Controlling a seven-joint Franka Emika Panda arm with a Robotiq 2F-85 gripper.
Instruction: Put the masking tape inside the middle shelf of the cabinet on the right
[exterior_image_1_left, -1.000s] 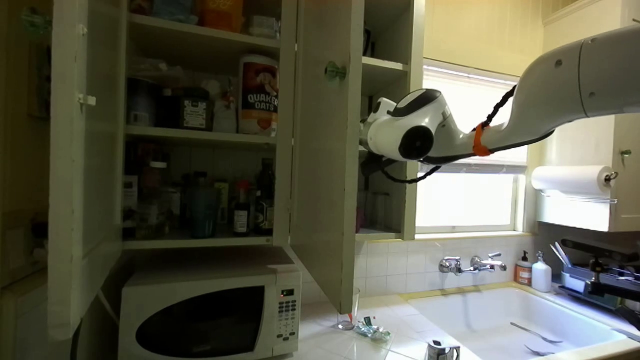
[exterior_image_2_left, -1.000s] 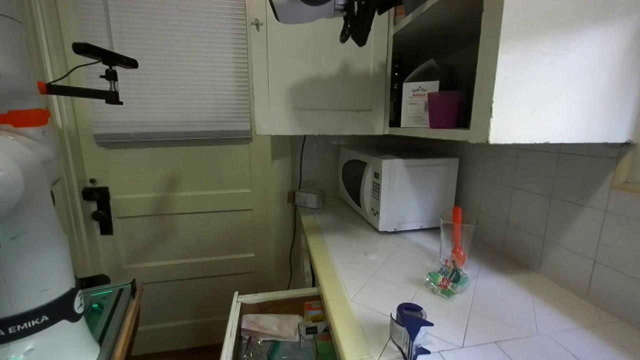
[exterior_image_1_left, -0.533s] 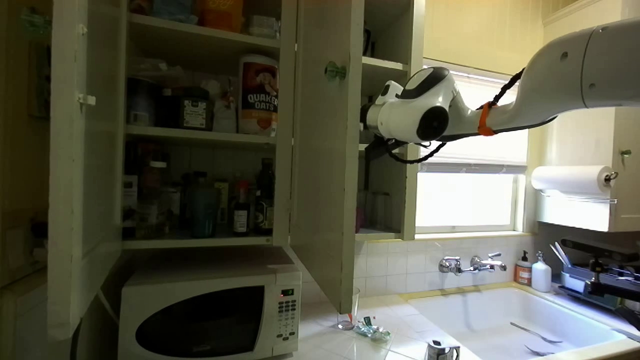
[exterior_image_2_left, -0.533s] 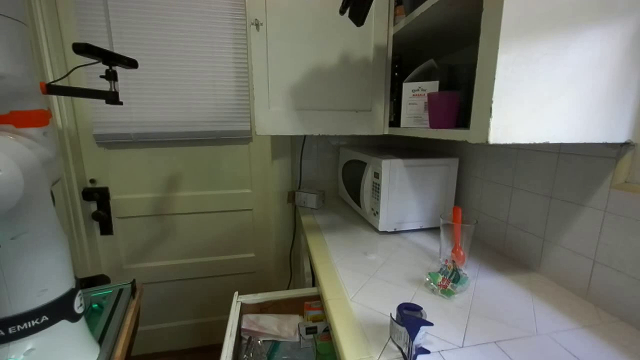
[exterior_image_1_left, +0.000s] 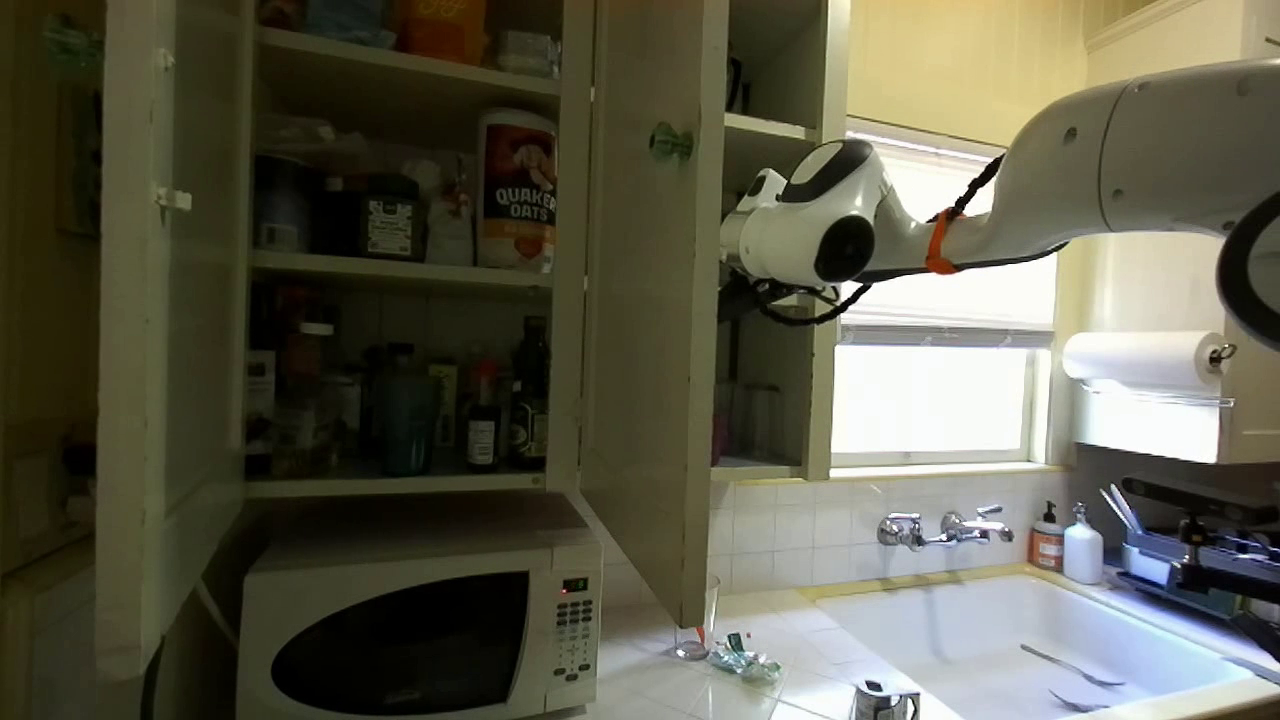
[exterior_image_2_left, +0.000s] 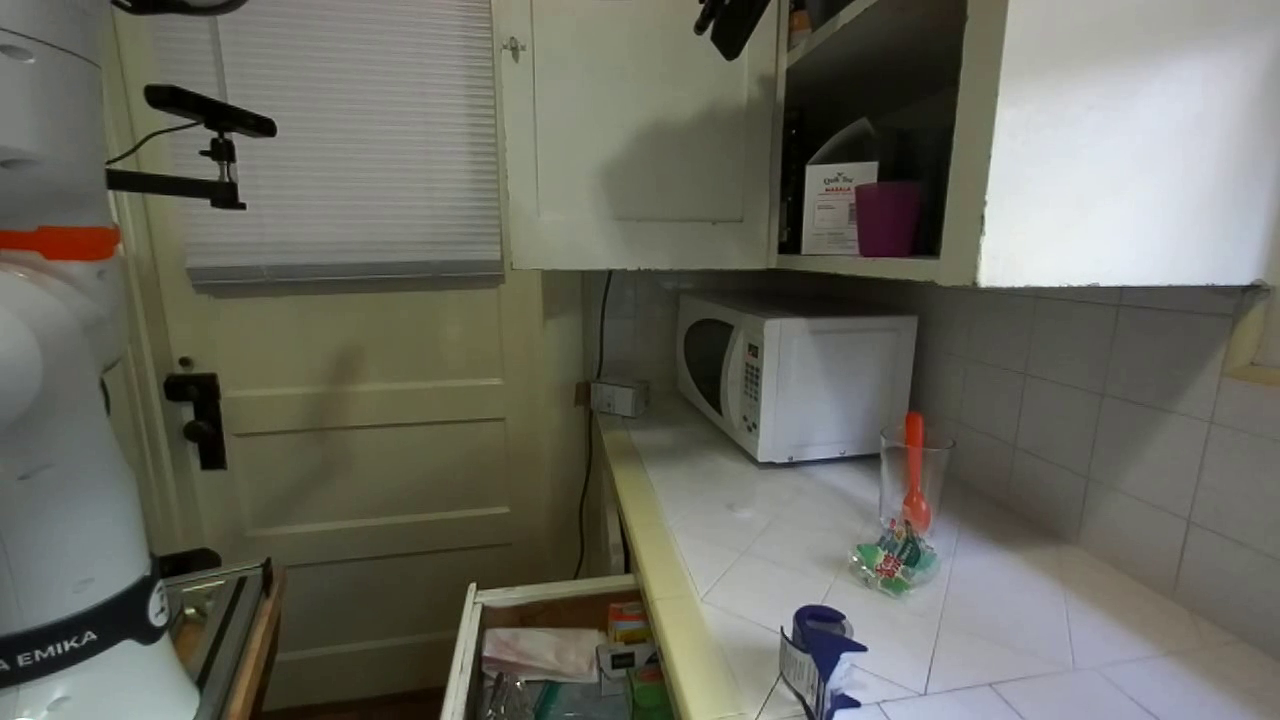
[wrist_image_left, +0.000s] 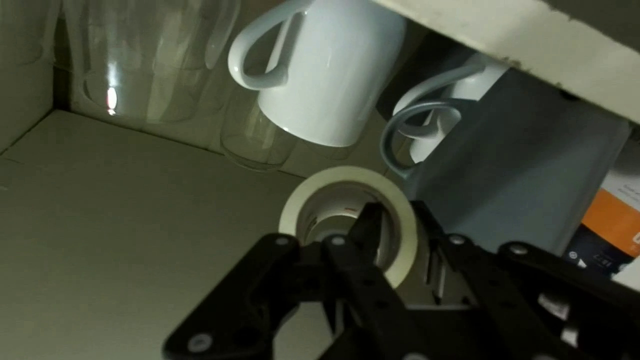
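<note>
the gripper (wrist_image_left: 398, 217) is clamped on the masking tape (wrist_image_left: 345, 175), one finger inside the ring and the other against its outside. just beyond the fingers, to their right in the wrist view, is a grey mug (wrist_image_left: 505, 165); straight past them is a white mug (wrist_image_left: 332, 75), with clear glasses (wrist_image_left: 150, 65) farther off to the left. a pale board edge (wrist_image_left: 525, 47) runs above and right of them. in an exterior view the arm (exterior_image_1_left: 1040, 200) reaches into the narrow cabinet (exterior_image_1_left: 822, 390), the fingers hidden behind its open door (exterior_image_1_left: 650, 330) and the middle shelf (exterior_image_1_left: 797, 302) mostly covered by the wrist (exterior_image_1_left: 800, 240). the wrist sits nearer that door than half a second ago, and higher than a second ago. a dark-ringed joint (exterior_image_1_left: 1255, 270) now shows at the right edge. well below the fingers, on the counter (exterior_image_2_left: 1010, 600), a green packet (exterior_image_2_left: 895, 560) and a tumbler (exterior_image_2_left: 935, 480) stay unmoved.
</note>
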